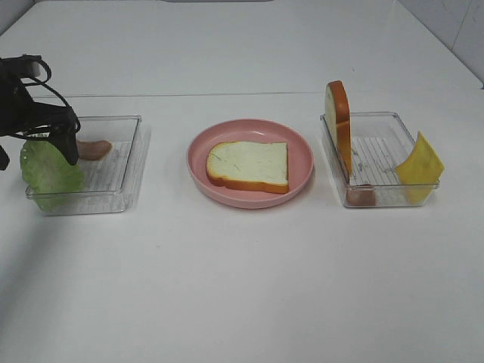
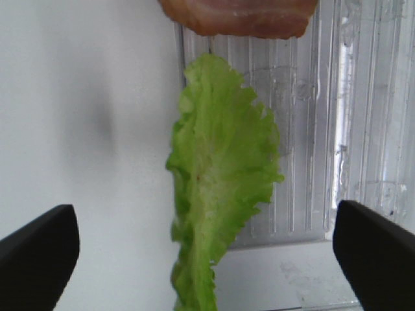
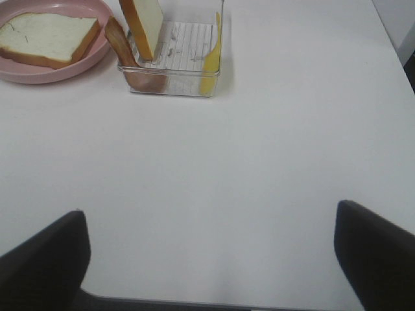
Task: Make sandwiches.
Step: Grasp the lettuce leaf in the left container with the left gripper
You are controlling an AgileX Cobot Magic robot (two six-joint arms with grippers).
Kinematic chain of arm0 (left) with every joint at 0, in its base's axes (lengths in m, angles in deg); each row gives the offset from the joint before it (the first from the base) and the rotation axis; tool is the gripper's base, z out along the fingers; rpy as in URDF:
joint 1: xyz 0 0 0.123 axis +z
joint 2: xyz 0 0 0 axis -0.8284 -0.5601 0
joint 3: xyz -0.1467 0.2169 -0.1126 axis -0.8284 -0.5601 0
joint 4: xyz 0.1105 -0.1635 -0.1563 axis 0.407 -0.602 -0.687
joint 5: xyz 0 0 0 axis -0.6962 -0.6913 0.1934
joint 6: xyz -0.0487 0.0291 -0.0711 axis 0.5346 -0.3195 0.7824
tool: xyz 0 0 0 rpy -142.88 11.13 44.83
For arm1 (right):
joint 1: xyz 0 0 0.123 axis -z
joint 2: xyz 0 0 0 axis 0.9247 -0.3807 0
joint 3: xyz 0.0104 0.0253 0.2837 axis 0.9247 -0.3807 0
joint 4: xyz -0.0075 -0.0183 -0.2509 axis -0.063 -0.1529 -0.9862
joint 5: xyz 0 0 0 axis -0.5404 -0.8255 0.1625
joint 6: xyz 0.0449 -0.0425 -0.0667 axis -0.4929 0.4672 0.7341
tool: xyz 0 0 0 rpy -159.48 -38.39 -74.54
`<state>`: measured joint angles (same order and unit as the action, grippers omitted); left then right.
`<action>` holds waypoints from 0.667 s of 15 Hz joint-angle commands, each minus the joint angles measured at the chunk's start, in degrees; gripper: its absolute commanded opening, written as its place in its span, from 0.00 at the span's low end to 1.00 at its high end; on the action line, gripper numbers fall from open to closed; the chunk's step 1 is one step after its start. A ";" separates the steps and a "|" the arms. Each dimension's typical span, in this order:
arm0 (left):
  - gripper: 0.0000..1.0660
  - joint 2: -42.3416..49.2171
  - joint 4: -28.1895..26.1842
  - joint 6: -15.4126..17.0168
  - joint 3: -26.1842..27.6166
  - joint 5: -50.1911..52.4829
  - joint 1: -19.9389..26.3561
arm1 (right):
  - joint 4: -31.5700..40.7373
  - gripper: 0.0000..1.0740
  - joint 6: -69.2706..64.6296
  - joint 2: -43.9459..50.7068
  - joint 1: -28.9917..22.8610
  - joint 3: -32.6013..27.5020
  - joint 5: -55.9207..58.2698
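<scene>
A wide-open black left gripper (image 2: pixel 207 256) hangs over a ruffled green toy lettuce leaf (image 1: pixel 51 170), its fingers (image 2: pixel 35 253) far apart on either side of the leaf and clear of it. The leaf lies over the outer near corner of a ribbed clear plastic tray (image 1: pixel 113 174), beside a brown bacon strip (image 1: pixel 94 148); the left wrist view cuts off both.

A white bread slice with orange-brown crust (image 1: pixel 249 165) lies flat on a round pink plate (image 1: pixel 302 162). A second clear tray (image 1: pixel 378 151) holds an upright bread slice (image 1: pixel 338 121), a leaning yellow cheese square (image 1: pixel 420 160) and another bacon strip (image 1: pixel 361 197), blurred behind the wall.

The right gripper (image 3: pixel 211 253) shows only two dark, widely spread fingertips (image 3: pixel 373 249) above the white table (image 1: pixel 242 287).
</scene>
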<state>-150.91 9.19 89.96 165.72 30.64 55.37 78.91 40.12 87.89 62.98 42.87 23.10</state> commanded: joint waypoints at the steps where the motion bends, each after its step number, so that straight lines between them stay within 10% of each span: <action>1: 0.86 -0.63 -0.63 0.00 0.06 0.52 0.06 | 0.00 0.92 0.40 1.72 0.34 -0.11 -0.29; 6: 0.19 -0.74 -0.63 1.72 0.06 1.26 0.06 | 0.00 0.92 0.40 1.72 0.34 -0.11 -0.29; 10: 0.00 -0.69 -0.63 1.72 0.06 0.46 0.06 | 0.00 0.92 0.40 1.72 0.34 -0.11 -0.29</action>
<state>-151.60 9.07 91.11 165.72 31.68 55.37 78.91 40.12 87.89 62.98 42.87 23.10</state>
